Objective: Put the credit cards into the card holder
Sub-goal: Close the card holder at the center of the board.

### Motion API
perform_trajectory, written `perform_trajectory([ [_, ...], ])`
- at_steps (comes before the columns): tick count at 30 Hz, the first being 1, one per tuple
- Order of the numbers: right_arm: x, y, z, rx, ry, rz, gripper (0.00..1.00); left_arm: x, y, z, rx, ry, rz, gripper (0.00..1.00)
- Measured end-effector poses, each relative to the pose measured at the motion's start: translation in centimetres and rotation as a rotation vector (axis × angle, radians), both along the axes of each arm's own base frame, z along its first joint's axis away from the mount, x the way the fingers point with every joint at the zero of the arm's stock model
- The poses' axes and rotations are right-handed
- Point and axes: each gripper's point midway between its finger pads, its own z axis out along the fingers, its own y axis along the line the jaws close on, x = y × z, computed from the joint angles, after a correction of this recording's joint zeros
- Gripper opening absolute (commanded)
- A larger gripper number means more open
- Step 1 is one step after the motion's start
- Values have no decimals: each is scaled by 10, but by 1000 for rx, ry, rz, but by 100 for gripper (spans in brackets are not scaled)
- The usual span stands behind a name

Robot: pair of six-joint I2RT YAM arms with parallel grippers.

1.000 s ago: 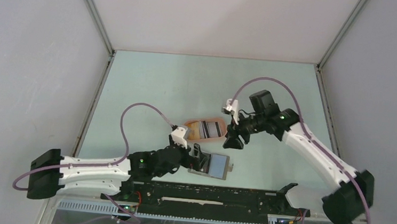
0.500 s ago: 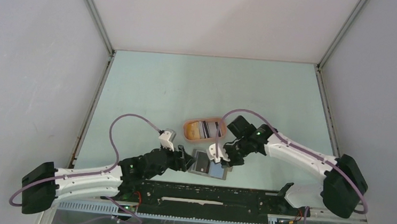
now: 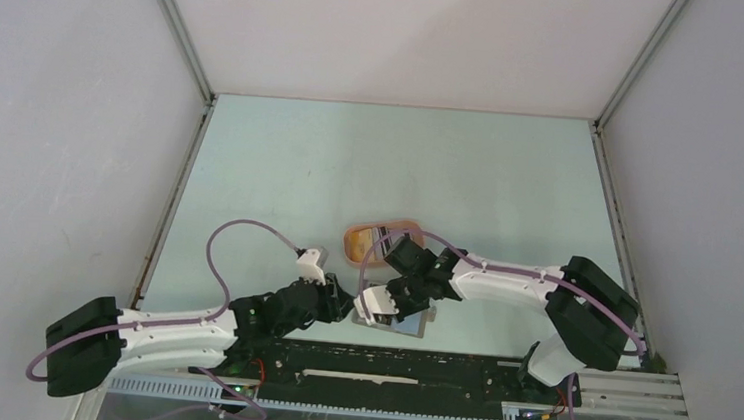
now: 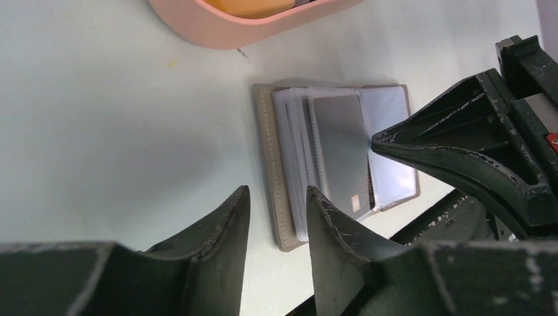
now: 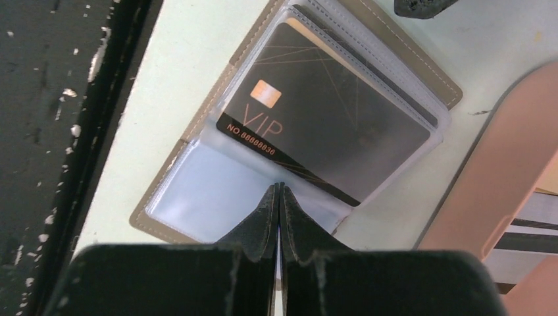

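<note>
The card holder (image 3: 409,321) lies open near the table's front edge, its clear sleeves fanned (image 4: 299,151). A dark card marked VIP (image 5: 329,128) sits in a sleeve of the holder (image 5: 197,204). My right gripper (image 5: 279,187) is shut, jaws pressed together, tips on the clear sleeve at the card's lower edge. The same gripper (image 4: 460,151) shows in the left wrist view, its tip at the holder's middle. My left gripper (image 4: 276,194) hovers just left of the holder (image 4: 270,164), jaws narrowly apart with the holder's near corner showing between them. A yellow-orange card (image 4: 253,6) and a striped card (image 5: 526,240) lie in the tray.
The peach-orange oval tray (image 3: 355,241) sits just behind the holder, close to my right wrist; its wall (image 5: 500,184) is beside the holder. A black rail (image 3: 386,367) runs along the front edge, right next to the holder (image 5: 59,131).
My right arm swung from above the tray down onto the open holder and its jaws shut. My left gripper drew back left off the holder's edge and narrowed.
</note>
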Motion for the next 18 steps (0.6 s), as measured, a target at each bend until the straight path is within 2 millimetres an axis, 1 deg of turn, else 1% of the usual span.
perform_trajectory([
  [3,3,2,-6,-16,-21,-1,6,0,1,-7,14,15,5,41],
  [8,5,9,-7,-20,-50,-7,6,-2,2,-19,35,38,-1,40],
  [15,14,14,-4,-12,-80,-46,9,-2,-7,-19,10,44,-16,40],
  [18,13,10,-2,-15,-67,-48,9,-3,-7,-18,6,46,-20,44],
])
